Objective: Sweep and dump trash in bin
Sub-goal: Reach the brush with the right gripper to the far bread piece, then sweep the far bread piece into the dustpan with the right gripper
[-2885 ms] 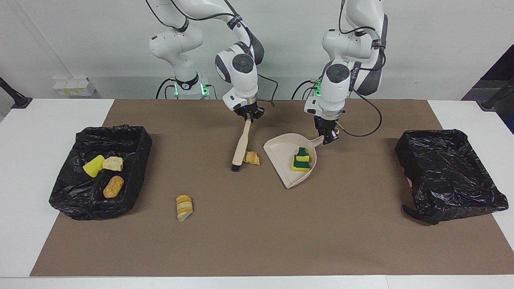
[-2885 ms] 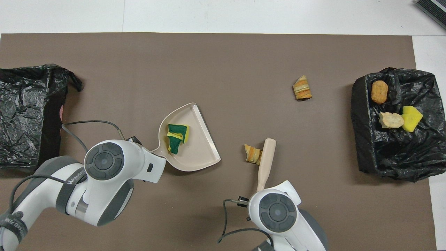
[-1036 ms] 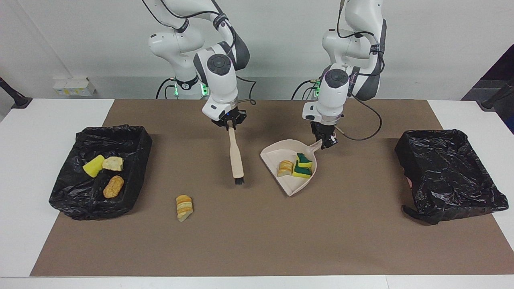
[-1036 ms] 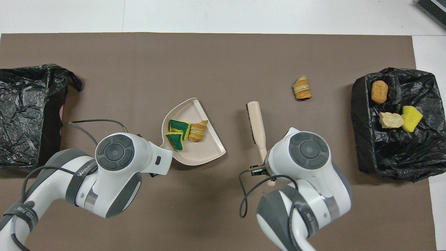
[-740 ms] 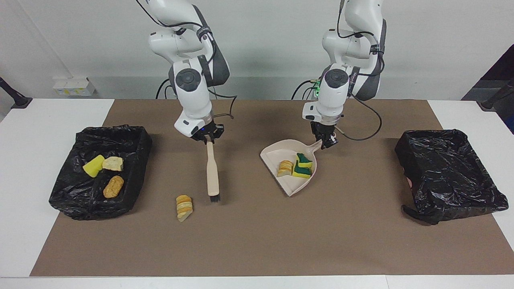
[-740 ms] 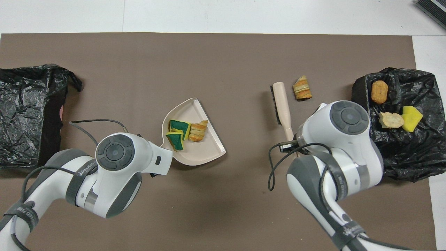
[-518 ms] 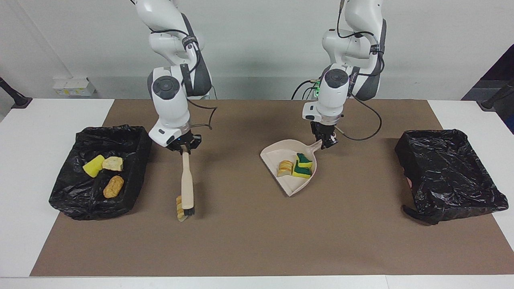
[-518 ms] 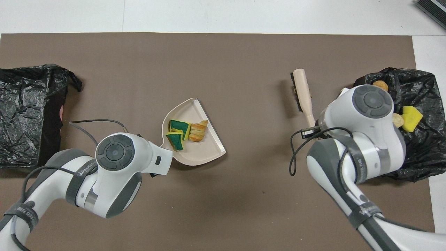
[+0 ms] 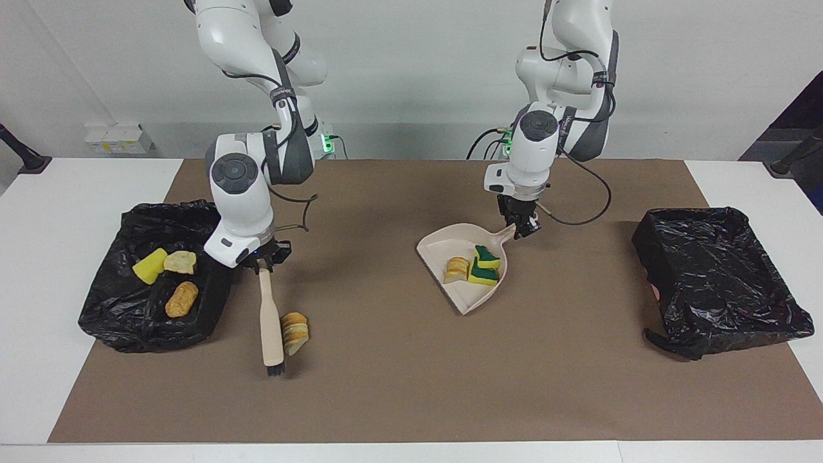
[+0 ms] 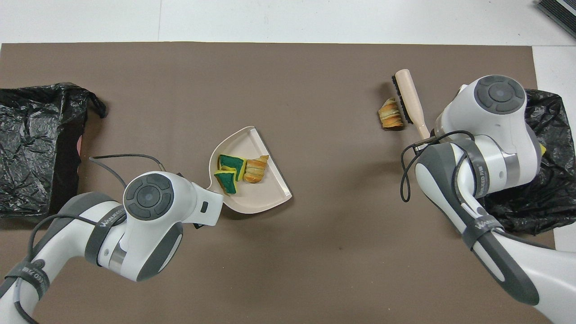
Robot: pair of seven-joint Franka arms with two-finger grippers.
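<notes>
My right gripper (image 9: 263, 260) is shut on the handle of the beige brush (image 9: 270, 321). The brush's black bristles sit low by a loose bread slice (image 9: 296, 332), on the side toward the right arm's end. My left gripper (image 9: 524, 226) is shut on the handle of the beige dustpan (image 9: 443, 247) at mid-table. In the pan lie a bread chunk (image 9: 457, 269) and green-backed yellow sponge pieces (image 9: 484, 265). From overhead the brush (image 10: 408, 96) lies alongside the bread slice (image 10: 390, 114). The dustpan (image 10: 265, 193) shows there too, with both grippers hidden under their wrists.
A black-lined bin (image 9: 116, 308) at the right arm's end holds a yellow sponge (image 9: 149, 265) and two bread chunks (image 9: 180, 261). Another black-lined bin (image 9: 720, 276) stands at the left arm's end. A brown mat (image 9: 411, 386) covers the table.
The right arm has carried the brush from beside the dustpan toward its own end, past the loose bread slice. The left arm and dustpan stayed still; a bread chunk was swept into the pan before that.
</notes>
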